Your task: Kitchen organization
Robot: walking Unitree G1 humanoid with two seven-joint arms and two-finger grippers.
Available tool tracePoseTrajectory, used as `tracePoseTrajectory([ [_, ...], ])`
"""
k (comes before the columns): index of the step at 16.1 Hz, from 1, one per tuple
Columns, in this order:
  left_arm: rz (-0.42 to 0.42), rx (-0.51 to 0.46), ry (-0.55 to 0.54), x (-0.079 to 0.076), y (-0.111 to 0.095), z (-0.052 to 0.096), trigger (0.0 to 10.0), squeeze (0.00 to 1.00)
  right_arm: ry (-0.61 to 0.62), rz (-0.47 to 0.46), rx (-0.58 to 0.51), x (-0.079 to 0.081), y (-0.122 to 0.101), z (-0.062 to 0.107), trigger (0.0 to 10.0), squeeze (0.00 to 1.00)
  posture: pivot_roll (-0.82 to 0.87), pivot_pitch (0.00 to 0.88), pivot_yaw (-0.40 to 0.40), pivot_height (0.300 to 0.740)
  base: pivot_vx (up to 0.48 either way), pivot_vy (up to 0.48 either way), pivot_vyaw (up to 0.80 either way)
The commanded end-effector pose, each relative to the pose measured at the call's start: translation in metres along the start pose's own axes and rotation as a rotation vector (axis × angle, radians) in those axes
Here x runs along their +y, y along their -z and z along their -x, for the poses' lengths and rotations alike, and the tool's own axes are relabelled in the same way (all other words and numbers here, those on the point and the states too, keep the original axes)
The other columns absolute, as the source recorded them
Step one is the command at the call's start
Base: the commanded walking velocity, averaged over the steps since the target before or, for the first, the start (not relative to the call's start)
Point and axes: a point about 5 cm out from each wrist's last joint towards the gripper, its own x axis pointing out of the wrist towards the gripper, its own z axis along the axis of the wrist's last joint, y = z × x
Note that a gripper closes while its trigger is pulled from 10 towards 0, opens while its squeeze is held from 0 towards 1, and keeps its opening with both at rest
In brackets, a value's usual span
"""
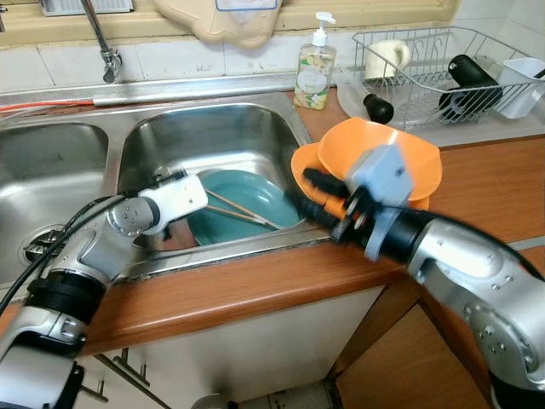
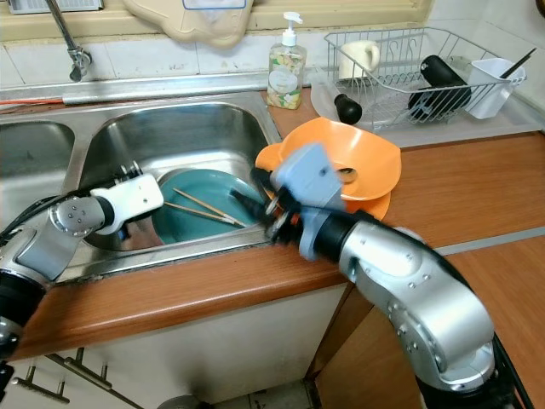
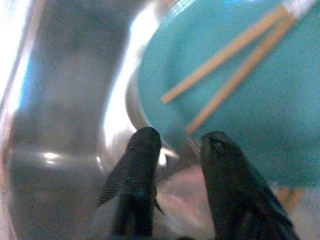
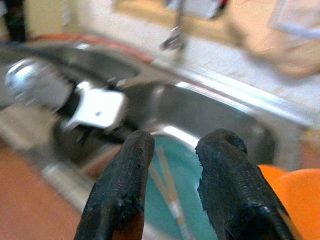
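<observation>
A teal plate (image 1: 247,198) lies in the right basin of the steel sink (image 1: 255,243), with two wooden chopsticks (image 1: 243,211) across it. My left gripper (image 3: 180,150) is down in that basin at the plate's near-left rim, open, its fingertips (image 3: 145,142) just short of the chopstick ends. An orange bowl (image 1: 383,158) sits stacked on another on the counter right of the sink. Beside the bowls, my right gripper (image 1: 305,194) hovers open over the sink's front right corner with nothing between its fingers.
A soap bottle (image 1: 314,68) stands behind the sink. A wire dish rack (image 1: 443,77) holding a cup, a white container and dark utensils stands at the back right. The faucet (image 1: 102,43) rises at the back left above a second basin (image 1: 51,170). Wooden counter (image 1: 494,183) stretches right.
</observation>
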Motion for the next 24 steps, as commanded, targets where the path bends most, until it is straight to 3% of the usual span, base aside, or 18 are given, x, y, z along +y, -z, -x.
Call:
tracePoseTrajectory([
  [1,0.053,-0.077,-0.073,0.008,-0.009,0.004,10.0,1.00,0.136,0.014,-0.054,-0.018,-0.009,0.002,10.0,0.27,-0.09,0.000,0.012,0.740,0.000,0.000,0.00],
  [2,0.073,-0.097,-0.099,0.010,-0.011,0.005,10.0,1.00,0.177,0.014,-0.072,-0.024,-0.011,0.003,10.0,0.56,-0.09,0.000,0.010,0.740,0.000,0.000,0.00],
  [3,0.144,-0.151,-0.132,0.012,-0.015,0.008,10.0,0.37,0.230,0.019,-0.082,-0.031,-0.012,0.005,10.0,1.00,-0.09,0.000,0.010,0.740,0.000,0.000,0.00],
  [4,0.240,-0.213,-0.173,0.014,-0.019,0.013,10.0,0.00,0.270,0.023,-0.086,-0.035,-0.011,0.008,10.0,1.00,-0.09,0.000,0.013,0.740,0.000,0.000,0.00],
  [5,0.294,-0.270,-0.186,0.013,-0.022,0.016,10.0,0.00,0.295,0.017,-0.086,-0.037,-0.010,0.010,10.0,1.00,-0.09,0.000,0.014,0.740,0.000,0.000,0.00],
  [7,0.440,-0.495,-0.182,0.007,-0.039,0.033,10.0,0.00,0.368,-0.003,-0.084,-0.041,-0.004,0.015,10.0,1.00,-0.09,0.000,0.011,0.740,0.000,0.000,0.00],
  [9,0.513,-0.612,-0.140,-0.005,-0.047,0.047,10.0,0.00,0.393,-0.025,-0.079,-0.040,0.001,0.018,10.0,1.00,-0.09,0.000,0.010,0.740,0.000,0.000,0.00],
  [11,0.553,-0.650,-0.043,-0.026,-0.049,0.058,10.0,0.00,0.386,-0.034,-0.060,-0.034,0.009,0.017,10.0,1.00,-0.09,0.000,0.012,0.740,0.000,0.000,0.00],
  [14,0.597,-0.702,0.049,-0.046,-0.058,0.069,10.0,0.00,0.418,-0.051,-0.065,-0.035,0.012,0.017,10.0,1.00,-0.08,0.000,0.010,0.740,0.000,0.000,0.00],
  [18,0.620,-0.713,0.080,-0.053,-0.063,0.074,10.0,0.00,0.325,-0.044,-0.012,-0.021,0.022,0.011,10.0,1.00,-0.07,0.000,0.007,0.740,0.000,0.000,0.00],
  [19,0.620,-0.713,0.094,-0.056,-0.066,0.073,10.0,0.00,0.327,-0.028,0.022,-0.018,0.028,0.006,10.0,0.91,-0.07,0.000,0.008,0.740,0.000,0.000,0.00],
  [20,0.622,-0.717,0.127,-0.061,-0.070,0.073,10.0,0.00,0.342,-0.015,0.050,-0.017,0.033,0.002,10.0,0.00,-0.07,0.000,0.012,0.740,0.000,0.000,0.00],
  [24,0.591,-0.706,0.188,-0.073,-0.076,0.072,10.0,0.00,0.460,-0.055,0.082,-0.024,0.045,-0.006,10.0,0.00,-0.07,0.000,0.016,0.740,0.000,0.000,0.00],
])
